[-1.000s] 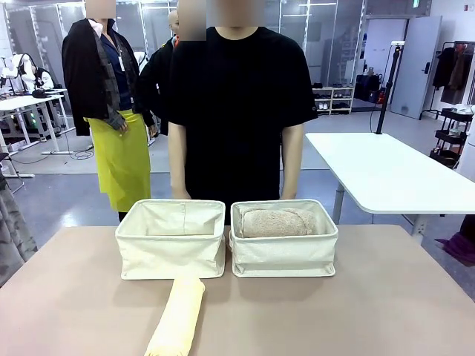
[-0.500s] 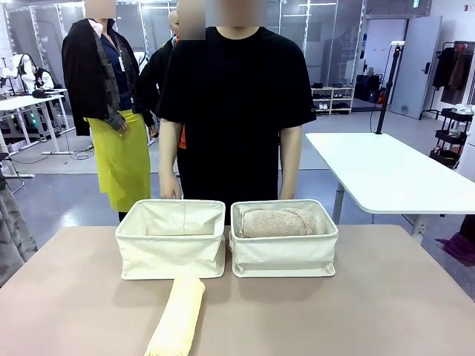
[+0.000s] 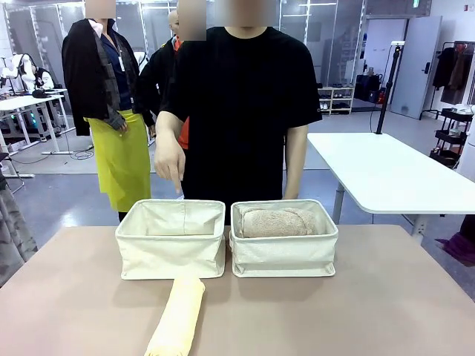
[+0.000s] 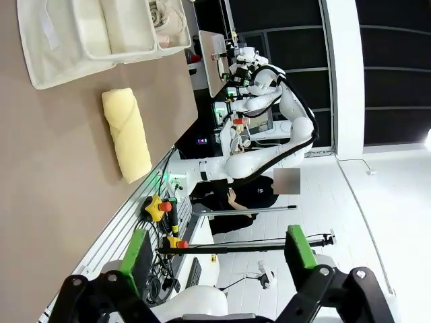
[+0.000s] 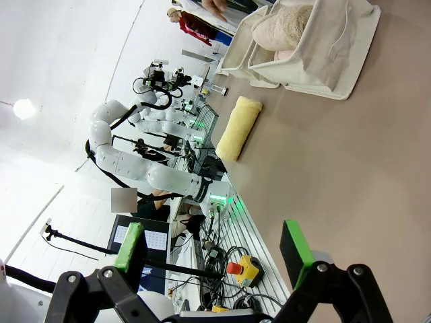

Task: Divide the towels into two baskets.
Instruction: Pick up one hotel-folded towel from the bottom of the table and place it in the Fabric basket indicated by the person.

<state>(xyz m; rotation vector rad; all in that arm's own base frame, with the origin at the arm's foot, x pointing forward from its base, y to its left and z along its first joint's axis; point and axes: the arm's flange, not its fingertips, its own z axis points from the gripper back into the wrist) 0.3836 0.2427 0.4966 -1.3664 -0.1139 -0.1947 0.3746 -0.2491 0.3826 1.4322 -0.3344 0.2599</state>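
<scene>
1. Table (image 3: 415, 297): flat tan-brown top, shared w/ person at far side.
2. Left basket (image 3: 171, 252): rectangular cream canvas, soft-sided, folded rim; on table, left of centre, touching or just beside its twin. Contents not discernible from front view.
3. Right basket (image 3: 284, 256): matching cream canvas, folded rim; right of centre. Also seen in right wrist view (image 5: 323, 60), upper part of pic.
4. Shaggy tan-beige rolled terry towel (image 3: 271, 221): lying inside right basket, across its width, top at about rim level.
5. Pale yellow rolled terry towel (image 3: 178, 315): on bare table, near side of left basket, far end just beside basket's front wall, near end running off pic's bottom edge. Also in left wrist view (image 4: 126, 133) and right wrist view (image 5: 239, 126), outside both baskets.
6. Person's hand (image 3: 170, 159): above far rim of left basket, fingers pointing down; black short-sleeved shirt. Other arm hanging straight behind right basket.
7. Left gripper (image 4: 215, 259): black w/ green pads, fingers wide apart, nothing between; off table's near edge, well apart from towels.
8. Right gripper (image 5: 212, 252): same make, fingers wide apart, nothing held; over table's near edge, well apart from baskets.
</scene>
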